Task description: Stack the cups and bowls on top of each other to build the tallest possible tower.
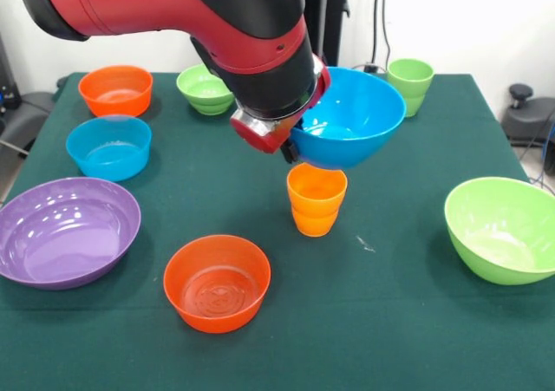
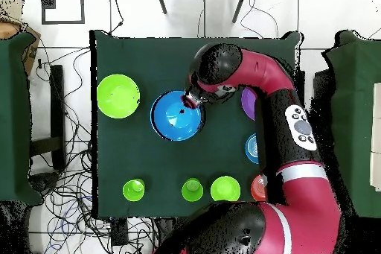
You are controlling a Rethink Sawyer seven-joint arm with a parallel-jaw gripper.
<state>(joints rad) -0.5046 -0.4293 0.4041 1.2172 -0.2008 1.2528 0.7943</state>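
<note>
Looking across the table first: the red and black arm (image 1: 199, 18) comes down over the middle of the green table (image 1: 390, 322), and its gripper (image 1: 290, 148) is clamped on the rim of a big blue bowl (image 1: 351, 118). That bowl is up in the air, tilted, hanging right above an orange cup (image 1: 316, 198), and the bottom of the bowl looks like it's just about at the cup's rim; can't tell if it's actually touching. Off to one side there's a purple bowl (image 1: 65, 231), a light blue bowl (image 1: 108, 146) and a small orange bowl (image 1: 115, 89). Nearer the camera sits another orange bowl (image 1: 217, 283). A large lime green bowl (image 1: 503, 228) is over on the other side. At the back there's a small green bowl (image 1: 205, 88) and a pair of separate green cups (image 1: 410, 84).

From straight above: the blue bowl (image 2: 177, 115) sits mid-table with the gripper (image 2: 195, 102) at its edge, fingers pinched on the rim. The orange cup is hidden underneath it. The large lime bowl (image 2: 117, 95) is well apart from it, and the arm (image 2: 290, 117) covers most of the purple bowl (image 2: 248, 102), light blue bowl (image 2: 251, 148) and one orange bowl (image 2: 257, 188).
</note>
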